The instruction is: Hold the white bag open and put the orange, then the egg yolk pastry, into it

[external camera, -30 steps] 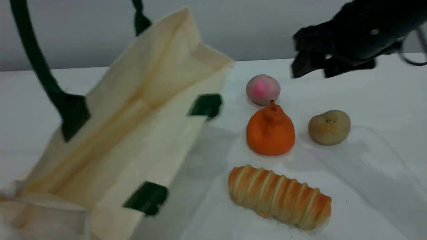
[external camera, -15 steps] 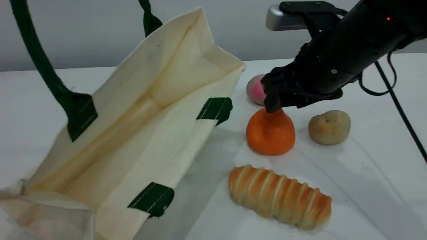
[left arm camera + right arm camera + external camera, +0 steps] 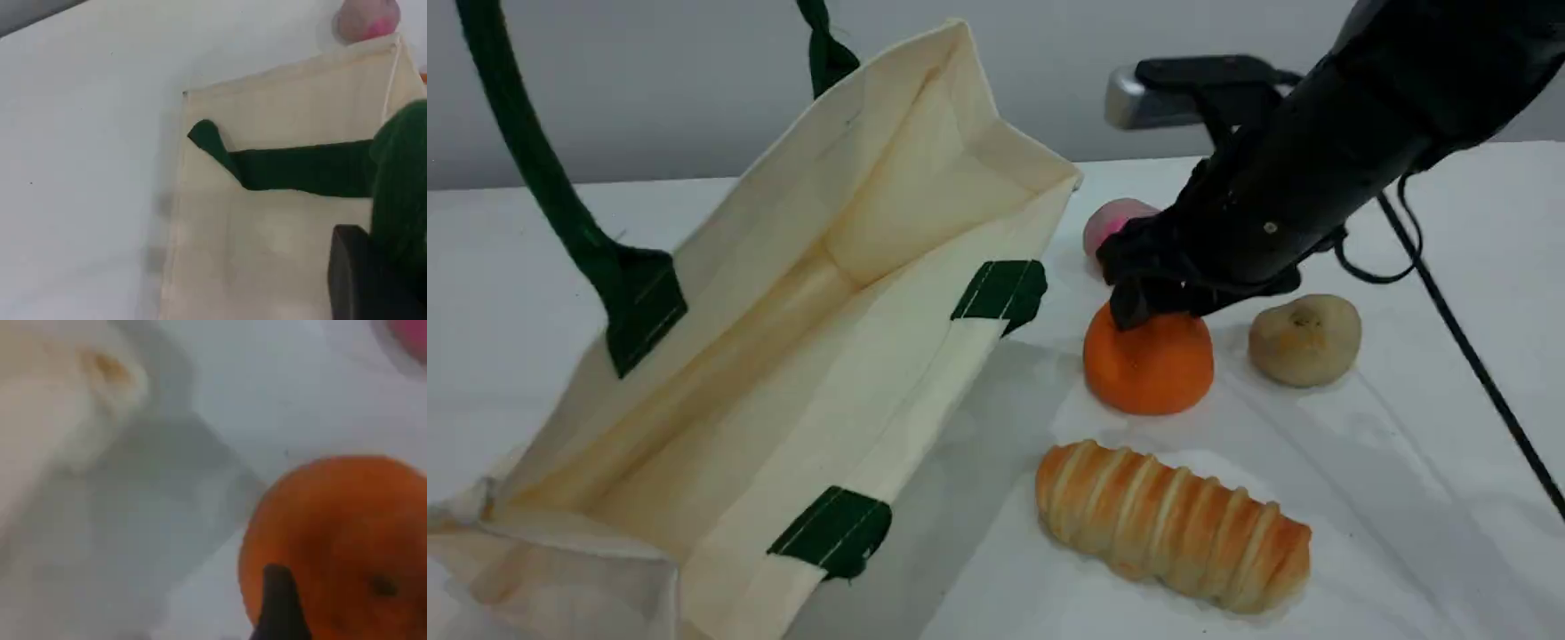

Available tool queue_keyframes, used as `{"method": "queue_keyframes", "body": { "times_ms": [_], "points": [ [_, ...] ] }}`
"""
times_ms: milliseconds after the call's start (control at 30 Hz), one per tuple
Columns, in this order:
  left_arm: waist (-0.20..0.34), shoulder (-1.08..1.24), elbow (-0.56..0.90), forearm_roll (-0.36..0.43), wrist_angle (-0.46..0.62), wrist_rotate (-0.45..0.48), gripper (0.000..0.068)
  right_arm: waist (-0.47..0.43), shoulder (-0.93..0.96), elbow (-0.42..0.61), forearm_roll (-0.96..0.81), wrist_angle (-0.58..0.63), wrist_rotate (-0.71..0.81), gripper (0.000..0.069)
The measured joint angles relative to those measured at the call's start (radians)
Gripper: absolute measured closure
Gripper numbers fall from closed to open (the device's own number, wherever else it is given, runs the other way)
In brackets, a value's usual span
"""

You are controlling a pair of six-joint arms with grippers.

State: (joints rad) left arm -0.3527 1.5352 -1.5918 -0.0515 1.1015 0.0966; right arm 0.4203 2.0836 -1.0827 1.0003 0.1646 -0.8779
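The white bag (image 3: pixel 800 293) stands tilted at the left with its mouth wide open, and one green handle (image 3: pixel 543 178) is pulled up out of the frame. In the left wrist view a dark fingertip (image 3: pixel 360 287) of my left gripper is pressed against the green handle (image 3: pixel 400 173), shut on it. The orange (image 3: pixel 1149 369) sits on the table right of the bag. My right gripper (image 3: pixel 1152 307) is low over its top, fingers open astride the knobby neck; one fingertip (image 3: pixel 280 607) shows against the orange (image 3: pixel 340 520). The egg yolk pastry (image 3: pixel 1304 340) lies to the orange's right.
A pink-centred ball (image 3: pixel 1107 227) lies just behind the orange, partly hidden by my right arm. A long striped bread roll (image 3: pixel 1172 524) lies in front of the orange. A black cable (image 3: pixel 1467 347) trails over the table at the right.
My right arm has come down and to the left from the back right, and its open fingers now sit on top of the orange. The bag has stopped swaying.
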Motion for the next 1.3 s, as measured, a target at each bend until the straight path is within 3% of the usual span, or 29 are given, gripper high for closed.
{"method": "queue_keyframes", "body": {
  "times_ms": [167,367,433,667,1067,1300],
  "points": [
    [0.0,0.0,0.0,-0.003,0.0,0.0,0.0608,0.0,0.029,-0.012,-0.001,-0.006,-0.006,0.0316],
    [0.0,0.0,0.0,-0.004,-0.003,0.0,0.0608,0.0,0.033,-0.012,-0.001,-0.005,-0.006,0.0608],
    [0.0,0.0,0.0,-0.004,-0.003,0.0,0.0608,-0.002,0.024,-0.012,-0.012,0.021,-0.006,0.065],
    [0.0,0.0,0.001,-0.004,-0.003,0.0,0.0608,-0.002,-0.093,-0.011,-0.141,0.186,0.036,0.0664],
    [0.0,0.0,0.001,-0.013,-0.005,0.0,0.0608,-0.004,-0.43,-0.011,-0.433,0.2,0.299,0.0664],
    [0.0,0.0,0.001,-0.03,-0.006,0.0,0.0608,0.0,-0.499,-0.011,-0.363,0.316,0.31,0.0664]
  ]
}}
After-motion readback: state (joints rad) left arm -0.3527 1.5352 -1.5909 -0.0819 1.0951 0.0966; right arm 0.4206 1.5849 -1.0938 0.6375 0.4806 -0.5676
